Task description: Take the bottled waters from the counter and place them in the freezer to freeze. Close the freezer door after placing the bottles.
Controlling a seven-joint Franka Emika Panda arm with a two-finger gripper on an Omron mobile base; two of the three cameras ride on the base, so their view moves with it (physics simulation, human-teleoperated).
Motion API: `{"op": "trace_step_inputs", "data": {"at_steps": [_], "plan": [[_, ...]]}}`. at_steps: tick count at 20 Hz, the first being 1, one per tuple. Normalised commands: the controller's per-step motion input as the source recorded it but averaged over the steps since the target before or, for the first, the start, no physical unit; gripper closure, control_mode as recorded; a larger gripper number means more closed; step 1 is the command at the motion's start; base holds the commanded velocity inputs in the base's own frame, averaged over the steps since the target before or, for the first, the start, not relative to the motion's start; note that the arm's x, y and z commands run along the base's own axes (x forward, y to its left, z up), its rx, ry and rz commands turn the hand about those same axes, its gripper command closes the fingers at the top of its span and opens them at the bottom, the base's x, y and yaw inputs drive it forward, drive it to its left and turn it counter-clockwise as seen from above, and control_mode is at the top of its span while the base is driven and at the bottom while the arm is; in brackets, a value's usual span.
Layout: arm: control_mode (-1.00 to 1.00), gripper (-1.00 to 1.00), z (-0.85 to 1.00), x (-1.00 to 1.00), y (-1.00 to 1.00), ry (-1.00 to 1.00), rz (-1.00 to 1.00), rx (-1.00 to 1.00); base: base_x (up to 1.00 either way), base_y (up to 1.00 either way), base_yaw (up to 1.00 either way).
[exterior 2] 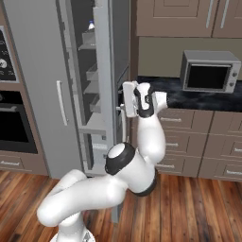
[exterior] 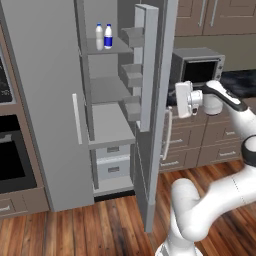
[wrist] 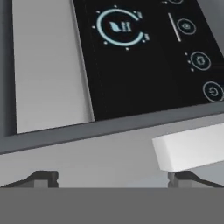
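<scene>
Both bottles (exterior: 103,36) stand on a freezer shelf (exterior: 107,49); the spread, empty gripper (wrist: 113,177) faces the door (wrist: 87,153). Push flat beside the handle (wrist: 192,146), steadily.

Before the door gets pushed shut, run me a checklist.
1. Both bottles on the freezer's upper shelf: ok.
2. Bottles upright, clear of the door's bins: ok.
3. Hand open and empty: ok.
4. Hand at the door's outer face, by the dispenser panel and handle: ok.
5. Hand touching the door: cannot tell.
6. Door shut: not ok, it stands wide open.
</scene>
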Motion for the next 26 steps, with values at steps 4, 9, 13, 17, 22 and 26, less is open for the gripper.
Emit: {"op": "trace_step_inputs", "data": {"at_steps": [4,9,13,17,22,26], "plan": [[-1.00,-1.00,0.00,0.19,1.00,0.00,-0.08,0.00,0.00,0.00,0.00],[-1.00,-1.00,0.00,0.29,1.00,0.00,-0.12,0.00,0.00,0.00,0.00],[-1.00,-1.00,0.00,0.49,0.89,-0.01,-0.16,0.02,0.00,0.00,0.00],[-1.00,-1.00,0.00,0.64,0.79,-0.08,-0.24,0.02,0.00,0.00,0.00],[-1.00,-1.00,0.00,0.62,0.93,-0.15,-0.28,-0.01,0.00,0.00,0.00],[-1.00,-1.00,0.00,0.67,0.95,-0.24,-0.29,-0.06,0.00,0.00,0.00]]}}
